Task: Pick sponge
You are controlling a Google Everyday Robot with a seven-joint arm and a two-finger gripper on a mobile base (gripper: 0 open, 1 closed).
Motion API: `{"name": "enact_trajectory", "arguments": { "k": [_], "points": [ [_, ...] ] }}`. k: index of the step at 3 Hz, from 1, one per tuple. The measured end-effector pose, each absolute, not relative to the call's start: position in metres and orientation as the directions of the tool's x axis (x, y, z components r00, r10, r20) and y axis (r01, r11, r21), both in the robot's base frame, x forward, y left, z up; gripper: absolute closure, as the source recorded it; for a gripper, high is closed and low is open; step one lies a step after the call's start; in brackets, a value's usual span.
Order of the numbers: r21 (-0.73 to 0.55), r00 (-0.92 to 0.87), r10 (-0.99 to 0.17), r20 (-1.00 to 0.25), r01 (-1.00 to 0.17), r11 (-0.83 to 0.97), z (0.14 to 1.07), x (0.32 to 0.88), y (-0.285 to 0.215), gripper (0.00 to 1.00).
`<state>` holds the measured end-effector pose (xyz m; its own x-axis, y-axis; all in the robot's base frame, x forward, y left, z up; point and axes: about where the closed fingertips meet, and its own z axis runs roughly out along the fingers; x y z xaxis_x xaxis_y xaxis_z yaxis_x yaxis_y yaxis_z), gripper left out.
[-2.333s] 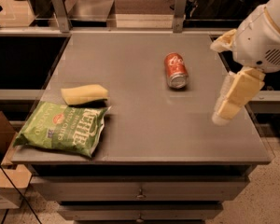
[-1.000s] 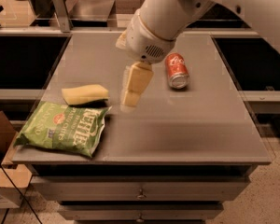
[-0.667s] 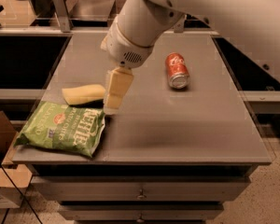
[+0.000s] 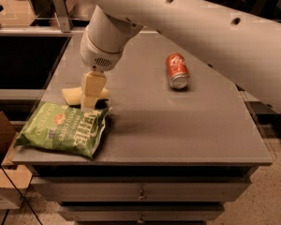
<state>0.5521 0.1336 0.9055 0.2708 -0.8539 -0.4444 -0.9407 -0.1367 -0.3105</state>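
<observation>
Hand (image 4: pixel 88 101): pointing down over the left of the bench (image 4: pixel 178 125), covering the sponge's right end; whether it is clenched, I cannot tell
Sponge (image 4: pixel 71 95): flat on the bench; just behind the green chip bag (image 4: pixel 65 128)
Red can (image 4: pixel 177 70): on its side; well apart, to the right

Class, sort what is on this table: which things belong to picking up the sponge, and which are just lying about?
Belongs to the job: sponge; gripper, right at the sponge, near the table's left side.
Lying about: chip bag; can, on its side.
</observation>
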Motion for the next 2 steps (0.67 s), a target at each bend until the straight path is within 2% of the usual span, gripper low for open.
{"name": "enact_trajectory", "arguments": {
  "k": [1, 2],
  "points": [
    [-0.290, 0.251, -0.856, -0.453, -0.949, -0.125, 0.889, 0.568, 0.148, 0.00],
    [-0.251, 0.228, -0.862, -0.453, -0.960, -0.122, 0.872, 0.575, 0.155, 0.17]
  ]
}}
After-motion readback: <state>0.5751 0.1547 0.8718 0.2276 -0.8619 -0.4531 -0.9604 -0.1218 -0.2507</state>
